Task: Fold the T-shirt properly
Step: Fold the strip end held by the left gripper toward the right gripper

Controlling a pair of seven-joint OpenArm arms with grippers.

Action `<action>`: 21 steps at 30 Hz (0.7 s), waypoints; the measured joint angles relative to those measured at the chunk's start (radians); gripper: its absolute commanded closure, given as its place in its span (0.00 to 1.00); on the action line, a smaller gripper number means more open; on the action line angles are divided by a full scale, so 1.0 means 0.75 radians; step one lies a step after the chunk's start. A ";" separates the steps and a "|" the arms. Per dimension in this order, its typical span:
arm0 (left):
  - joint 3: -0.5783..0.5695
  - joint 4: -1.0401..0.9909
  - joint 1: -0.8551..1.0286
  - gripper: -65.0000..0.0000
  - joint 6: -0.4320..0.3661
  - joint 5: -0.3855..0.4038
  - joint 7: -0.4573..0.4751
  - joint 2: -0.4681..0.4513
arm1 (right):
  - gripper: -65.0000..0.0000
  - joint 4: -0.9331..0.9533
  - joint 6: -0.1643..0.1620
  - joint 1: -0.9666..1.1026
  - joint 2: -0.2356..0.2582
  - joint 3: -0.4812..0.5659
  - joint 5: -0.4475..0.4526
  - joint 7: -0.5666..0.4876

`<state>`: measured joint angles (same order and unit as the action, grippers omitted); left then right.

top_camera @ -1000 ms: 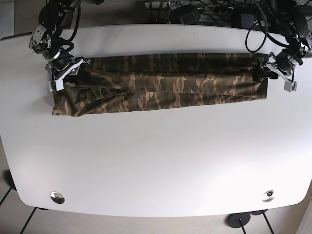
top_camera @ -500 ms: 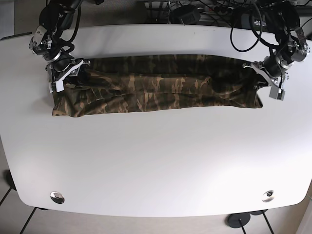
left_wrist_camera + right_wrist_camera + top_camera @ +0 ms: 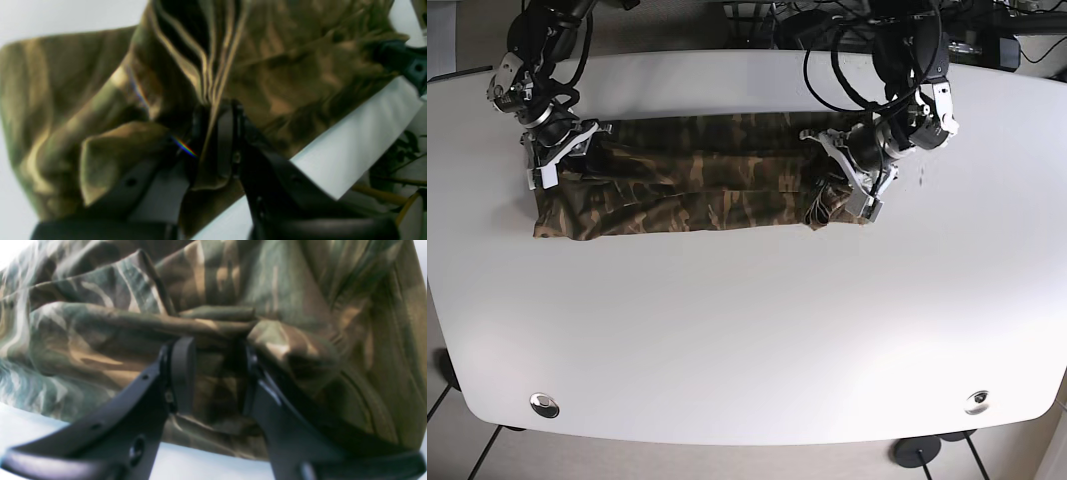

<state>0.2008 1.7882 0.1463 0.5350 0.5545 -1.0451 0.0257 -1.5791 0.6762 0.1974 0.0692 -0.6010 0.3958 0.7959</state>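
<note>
Shirt lies as a long camouflage band across the table, lengthwise fold done, crosswise fold underway. Left gripper pinches its end, bunched inward; right gripper, jaws parted, straddles the other end.

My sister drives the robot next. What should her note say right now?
Left gripper: shut on the T-shirt, holding its bunched end above the table.
Right gripper: partly closed, jaws astride cloth at the shirt's other end.
Done: the camouflage shirt is a long narrow strip across the table's far side.
Left: lay the held end over the rest, let go, smooth it flat.
</note>
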 measured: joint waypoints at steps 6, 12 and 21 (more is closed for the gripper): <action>-0.120 -0.008 -0.008 0.97 0.000 -0.003 -0.004 -0.004 | 0.70 -0.001 0.000 0.000 0.000 0.000 0.000 0.000; -0.246 -0.010 -0.033 0.71 -0.121 0.007 -0.001 -0.009 | 0.70 0.000 0.000 0.001 -0.001 0.000 0.001 -0.001; -0.551 0.116 -0.145 0.43 -0.385 0.009 0.003 -0.080 | 0.70 0.001 0.001 0.004 0.000 0.000 0.001 -0.001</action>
<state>-0.2127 1.8751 0.0372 0.2462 0.5613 -1.0431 -0.0341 -1.5784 0.6765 0.2001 0.0692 -0.6010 0.3962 0.7952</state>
